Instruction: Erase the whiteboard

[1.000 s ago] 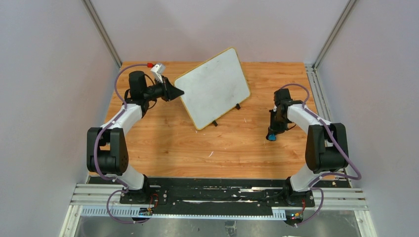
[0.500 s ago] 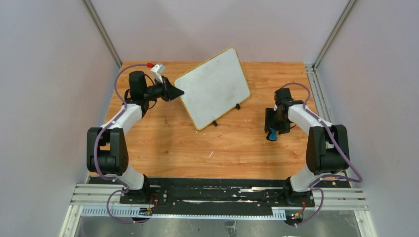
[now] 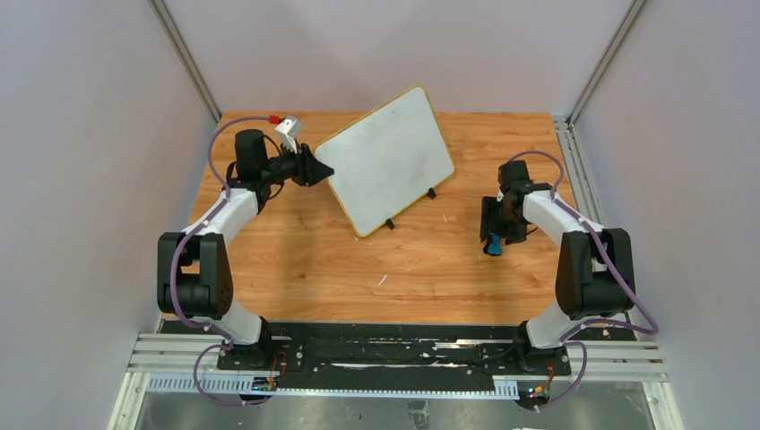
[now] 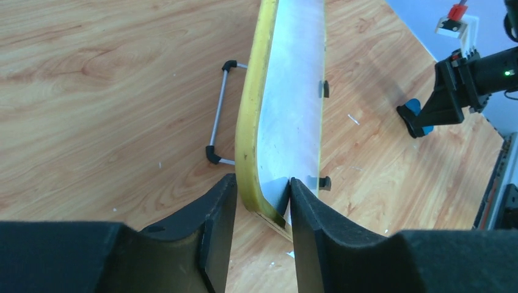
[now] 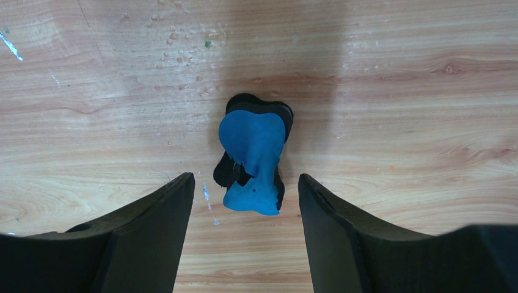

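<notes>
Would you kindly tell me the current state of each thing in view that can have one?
whiteboard: propped tilted on its stand, no writing visible.
blue eraser: lying on the table, not held.
left tool: jaws either side of the whiteboard's corner; gripping or loose, unclear.
right tool: open, above the blue eraser, not touching it.

Bare tabletop between whiteboard and eraser

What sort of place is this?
Likely a robotics lab test cell: the left arm and right arm bolted to a metal rail, plain grey walls around a wooden table, and a whiteboard set out as a prop.
</notes>
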Action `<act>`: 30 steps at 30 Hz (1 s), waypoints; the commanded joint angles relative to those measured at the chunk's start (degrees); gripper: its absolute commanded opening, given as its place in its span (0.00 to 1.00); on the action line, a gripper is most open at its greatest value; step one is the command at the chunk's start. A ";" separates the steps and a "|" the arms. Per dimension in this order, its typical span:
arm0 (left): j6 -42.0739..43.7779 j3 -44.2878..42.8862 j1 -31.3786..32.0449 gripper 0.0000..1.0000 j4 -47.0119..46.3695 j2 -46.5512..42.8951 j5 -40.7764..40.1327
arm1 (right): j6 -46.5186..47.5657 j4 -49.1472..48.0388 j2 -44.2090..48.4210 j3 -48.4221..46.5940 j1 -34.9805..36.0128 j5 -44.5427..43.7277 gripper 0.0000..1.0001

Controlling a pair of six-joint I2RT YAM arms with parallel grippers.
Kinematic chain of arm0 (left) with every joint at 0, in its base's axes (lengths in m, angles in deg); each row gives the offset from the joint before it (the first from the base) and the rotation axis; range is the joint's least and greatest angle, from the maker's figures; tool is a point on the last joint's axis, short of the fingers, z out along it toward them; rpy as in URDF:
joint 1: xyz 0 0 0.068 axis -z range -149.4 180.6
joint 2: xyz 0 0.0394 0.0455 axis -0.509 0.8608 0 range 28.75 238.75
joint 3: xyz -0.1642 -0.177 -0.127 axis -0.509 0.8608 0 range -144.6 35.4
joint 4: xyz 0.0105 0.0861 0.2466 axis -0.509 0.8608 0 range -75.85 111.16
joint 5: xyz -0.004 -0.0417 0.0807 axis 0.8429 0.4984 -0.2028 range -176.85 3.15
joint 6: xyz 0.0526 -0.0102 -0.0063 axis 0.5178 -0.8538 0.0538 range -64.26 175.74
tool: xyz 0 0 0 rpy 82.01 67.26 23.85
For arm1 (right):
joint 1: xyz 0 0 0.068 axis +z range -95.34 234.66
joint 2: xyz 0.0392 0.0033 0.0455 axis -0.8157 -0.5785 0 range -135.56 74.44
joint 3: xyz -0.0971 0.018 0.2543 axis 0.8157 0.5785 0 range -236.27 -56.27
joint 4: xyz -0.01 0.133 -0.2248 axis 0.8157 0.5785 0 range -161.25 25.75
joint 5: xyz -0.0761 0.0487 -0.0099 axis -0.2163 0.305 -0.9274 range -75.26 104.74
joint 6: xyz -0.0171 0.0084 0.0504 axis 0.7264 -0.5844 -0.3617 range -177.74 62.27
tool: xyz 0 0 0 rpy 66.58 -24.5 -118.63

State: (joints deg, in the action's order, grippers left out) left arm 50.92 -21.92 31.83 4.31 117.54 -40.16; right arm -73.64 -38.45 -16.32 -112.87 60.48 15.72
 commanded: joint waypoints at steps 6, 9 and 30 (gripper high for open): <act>3.59 0.89 0.08 0.54 3.85 -1.97 -2.73 | -0.31 0.00 0.97 0.69 -0.83 -0.09 0.64; 3.50 0.89 0.08 0.60 4.12 -2.54 -2.52 | -0.25 -0.08 0.94 0.74 -0.86 -0.09 0.64; 6.70 3.40 -2.81 0.71 10.57 -11.09 -7.87 | -0.79 -1.36 6.74 2.43 -0.71 -3.48 0.63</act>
State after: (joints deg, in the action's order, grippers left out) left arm 55.58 -20.74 31.09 13.86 109.98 -42.41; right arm -73.81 -39.00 -14.22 -111.67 60.48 14.49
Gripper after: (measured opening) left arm 0.675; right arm 0.637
